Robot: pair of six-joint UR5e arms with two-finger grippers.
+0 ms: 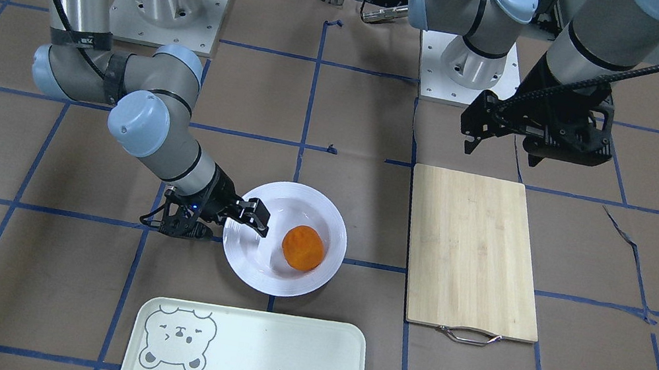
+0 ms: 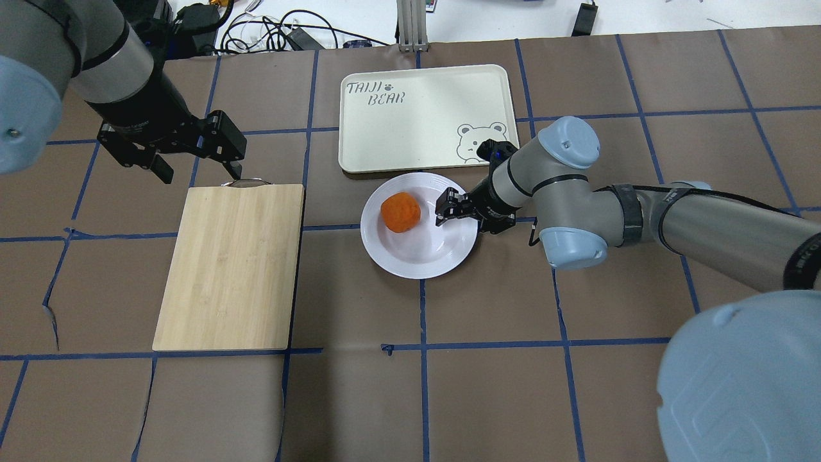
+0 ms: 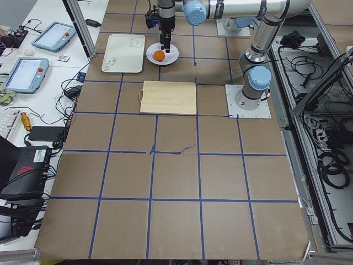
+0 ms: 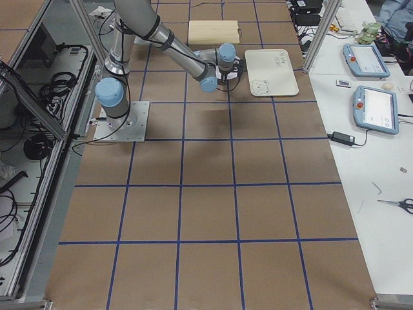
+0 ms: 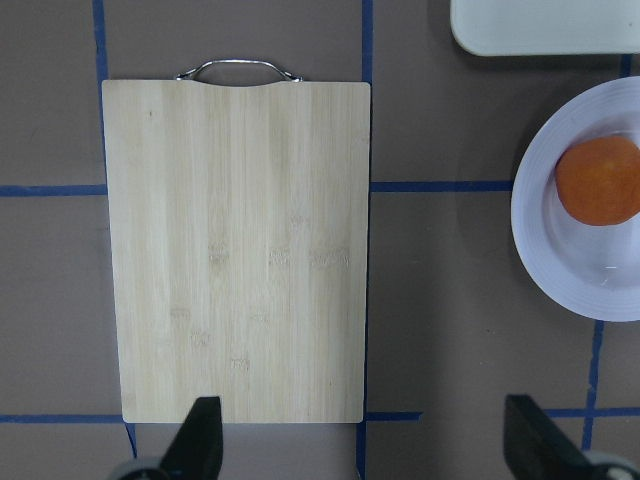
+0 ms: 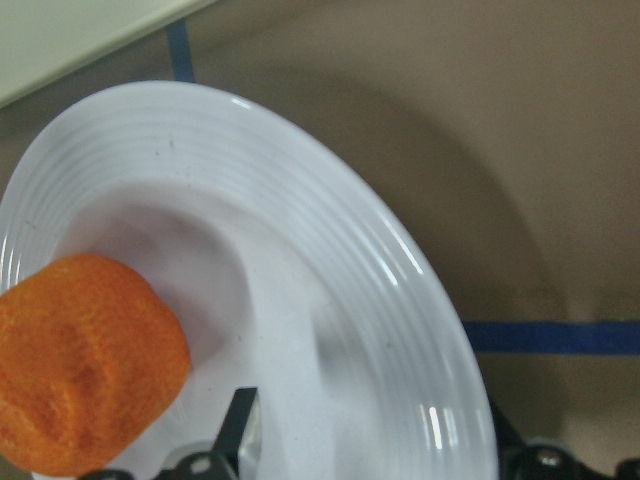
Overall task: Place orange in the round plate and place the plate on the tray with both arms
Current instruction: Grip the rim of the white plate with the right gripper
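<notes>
Okay, the orange [image 2: 400,212] sits in the plate [image 2: 417,256], so I'm halfway. The plate rests on the table just beside the tray [image 2: 410,128]. My right gripper [image 2: 452,206] straddles its rim, jaws apart. The left gripper [image 2: 199,171] hangs spread wide near the board [image 2: 231,263].

Bamboo cutting board [image 1: 475,253] lying flat, metal handle [image 1: 469,337] at one end, brown table [image 1: 21,267] with blue tape grid

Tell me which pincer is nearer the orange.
Right. The right pincer sits at the round plate's rim, beside the orange. The left pincer hangs high above the cutting board, well away from it.
</notes>
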